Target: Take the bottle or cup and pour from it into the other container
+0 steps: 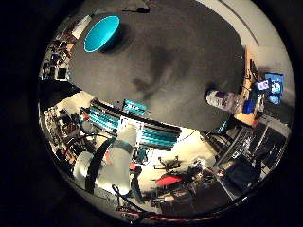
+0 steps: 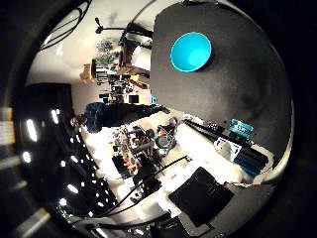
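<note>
On the dark counter two task items are visible: a teal bowl and a clear plastic bottle. Taking the counter surface as a clock face in the little finger side view, the bowl sits at about 10 o'clock near the far rim, and the bottle stands at about 4 o'clock, close to the counter edge. The two are well apart, with bare counter between them. The bottle appears to stand rather than lie on its side, though this is not certain.

No finger of the hand shows clearly in either view, so whether it is apart or closed cannot be told. Neither item fills a view, which suggests the palm is well clear of both and nothing is held. The white arm shows beyond the near edge of the counter, alongside teal-and-black rails.

Risks from this position, as judgement:

1. Bottle near the edge. A contact that pushes rather than grips could knock it off the counter.
2. Upright posture. A standing bottle may tip away from closing fingers; the grasp should come across the body, not along it.
3. Long carry. The distance to the bowl gives time for a loose grip to slip.
4. Cap state is not readable. If open, tilting early would spill short of the bowl.
</note>
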Controlling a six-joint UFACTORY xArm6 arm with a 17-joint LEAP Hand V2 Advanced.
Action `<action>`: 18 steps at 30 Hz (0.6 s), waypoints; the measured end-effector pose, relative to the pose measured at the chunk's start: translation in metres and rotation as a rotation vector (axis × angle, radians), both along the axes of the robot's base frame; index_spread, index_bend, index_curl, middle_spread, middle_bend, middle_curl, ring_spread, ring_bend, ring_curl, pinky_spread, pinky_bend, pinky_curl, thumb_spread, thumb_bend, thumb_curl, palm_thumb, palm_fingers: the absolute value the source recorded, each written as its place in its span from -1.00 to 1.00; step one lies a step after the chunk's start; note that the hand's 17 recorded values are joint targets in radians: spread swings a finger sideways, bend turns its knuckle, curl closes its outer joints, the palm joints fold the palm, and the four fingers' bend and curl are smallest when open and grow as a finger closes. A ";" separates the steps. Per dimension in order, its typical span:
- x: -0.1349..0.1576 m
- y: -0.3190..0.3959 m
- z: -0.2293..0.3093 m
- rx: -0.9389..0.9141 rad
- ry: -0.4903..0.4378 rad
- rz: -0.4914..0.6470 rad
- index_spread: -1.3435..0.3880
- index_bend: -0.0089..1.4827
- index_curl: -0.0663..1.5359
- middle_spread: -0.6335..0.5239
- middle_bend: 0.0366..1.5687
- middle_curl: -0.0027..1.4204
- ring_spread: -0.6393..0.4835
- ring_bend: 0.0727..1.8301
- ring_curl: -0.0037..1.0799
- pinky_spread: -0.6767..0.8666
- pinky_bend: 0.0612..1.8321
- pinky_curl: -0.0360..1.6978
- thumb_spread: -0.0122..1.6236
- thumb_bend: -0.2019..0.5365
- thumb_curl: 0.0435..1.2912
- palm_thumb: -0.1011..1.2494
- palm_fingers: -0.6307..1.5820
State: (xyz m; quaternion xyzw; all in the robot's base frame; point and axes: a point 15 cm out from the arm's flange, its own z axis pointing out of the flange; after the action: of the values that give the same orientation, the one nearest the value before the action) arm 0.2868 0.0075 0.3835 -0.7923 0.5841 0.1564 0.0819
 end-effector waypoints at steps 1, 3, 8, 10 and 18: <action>0.000 0.001 0.001 0.003 -0.003 0.004 0.25 -0.77 -0.55 0.18 -0.71 -0.51 0.49 -0.54 -0.61 0.48 -0.21 -0.96 0.34 -0.51 -0.49 0.13 -0.21; 0.000 0.002 0.003 0.010 -0.013 0.012 0.25 -0.77 -0.55 0.18 -0.71 -0.51 0.49 -0.54 -0.61 0.48 -0.20 -0.96 0.34 -0.51 -0.49 0.13 -0.21; 0.002 0.004 0.007 0.049 -0.038 0.018 0.27 -0.78 -0.56 0.19 -0.70 -0.50 0.47 -0.51 -0.61 0.47 -0.18 -0.96 0.34 -0.53 -0.51 0.04 -0.20; 0.006 -0.008 0.010 0.076 -0.054 -0.025 0.27 -0.78 -0.56 0.19 -0.70 -0.50 0.47 -0.50 -0.60 0.46 -0.16 -0.96 0.34 -0.53 -0.51 0.02 -0.20; 0.030 -0.074 0.050 0.172 -0.194 -0.216 0.29 -0.76 -0.56 0.21 -0.67 -0.50 0.47 -0.46 -0.61 0.47 -0.12 -0.97 0.35 -0.52 -0.53 -0.05 -0.18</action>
State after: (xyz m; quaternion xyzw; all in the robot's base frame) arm 0.3172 -0.0662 0.4335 -0.7265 0.6395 0.1187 0.2216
